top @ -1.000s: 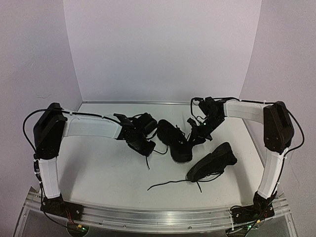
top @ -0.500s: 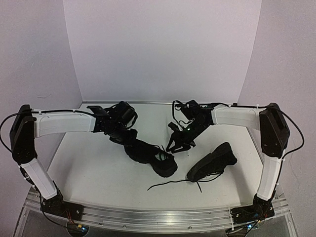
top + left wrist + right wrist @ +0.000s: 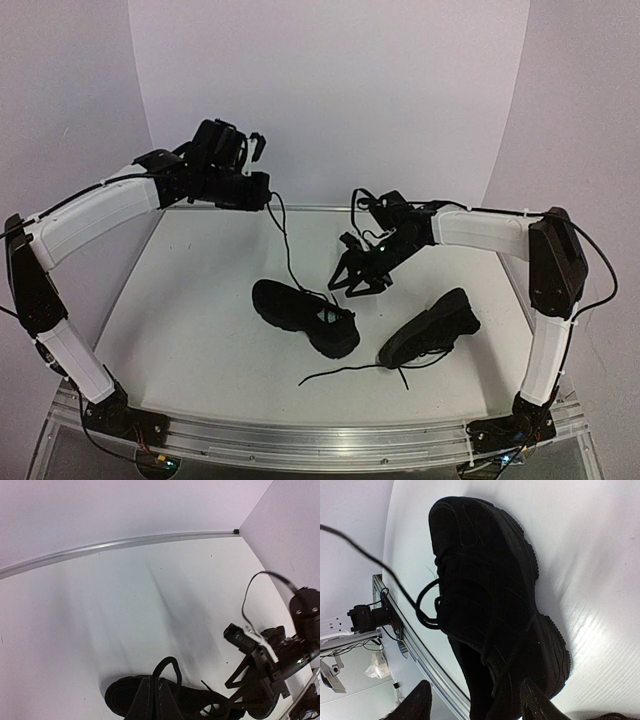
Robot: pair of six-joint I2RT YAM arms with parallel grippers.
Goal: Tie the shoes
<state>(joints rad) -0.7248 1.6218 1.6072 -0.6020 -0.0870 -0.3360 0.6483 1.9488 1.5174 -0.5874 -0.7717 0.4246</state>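
Observation:
Two black shoes lie on the white table. The left shoe (image 3: 300,315) has a thin lace (image 3: 284,245) running up from it to my left gripper (image 3: 262,192), which is raised near the back wall and shut on the lace. In the left wrist view the lace loop (image 3: 170,666) sticks out past the shut gripper (image 3: 152,680), with the shoe (image 3: 117,697) below. My right gripper (image 3: 355,288) hovers open just right of this shoe. From the right wrist view, the shoe (image 3: 490,580) fills the space beyond the open gripper (image 3: 475,690). The other shoe (image 3: 432,327) lies to the right.
A loose lace (image 3: 340,372) trails from the right shoe toward the table's front rail (image 3: 320,440). White walls close in the table at the back and both sides. The right arm's cable (image 3: 255,587) loops above its wrist.
My left gripper has risen up and back with the lace, drawing it out long. The left shoe slid toward the front left. My right gripper opened and let go.

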